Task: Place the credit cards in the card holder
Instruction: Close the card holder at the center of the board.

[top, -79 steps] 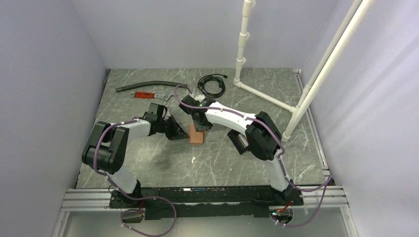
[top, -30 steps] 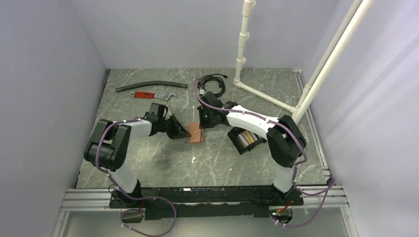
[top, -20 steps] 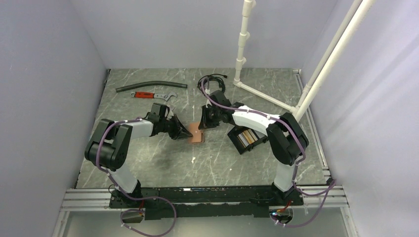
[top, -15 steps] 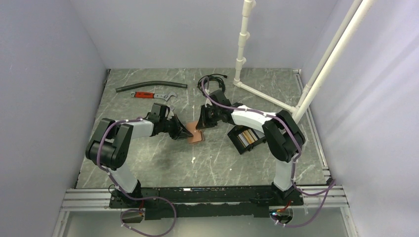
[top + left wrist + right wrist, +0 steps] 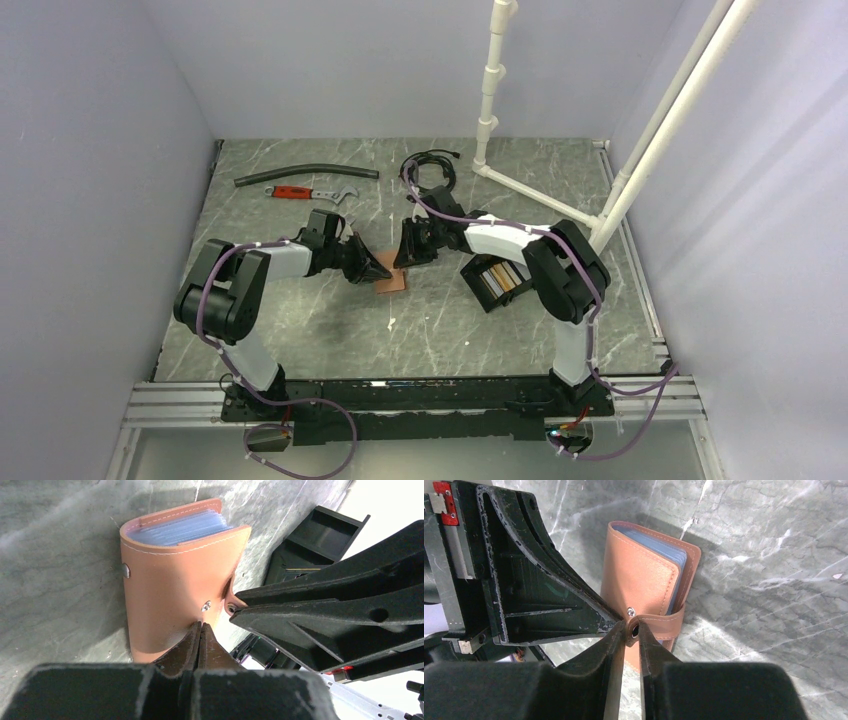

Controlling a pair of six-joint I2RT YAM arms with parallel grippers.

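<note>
A tan leather snap wallet (image 5: 391,276) lies at mid-table, with clear card sleeves showing at its open edge (image 5: 185,527). My left gripper (image 5: 368,264) is shut with nothing between its fingers, and its tips (image 5: 200,626) press on the wallet's face beside the snap stud. My right gripper (image 5: 404,256) comes from the other side and is slightly open around the wallet's snap strap (image 5: 634,630). The black card holder (image 5: 482,300) sits to the right, with gold and brown credit cards (image 5: 499,281) lying in it. Its dark wall also shows in the left wrist view (image 5: 325,530).
At the back of the table lie a black hose (image 5: 305,176), a red-handled wrench (image 5: 298,192) and a coiled black cable (image 5: 430,172). A white PVC pipe frame (image 5: 488,110) stands at the back right. The two grippers' fingers are almost touching over the wallet.
My right gripper has moved a little left onto the wallet and closed partly around its strap, and that arm's elbow has swung. The wallet shifted slightly. My left gripper has barely moved.
</note>
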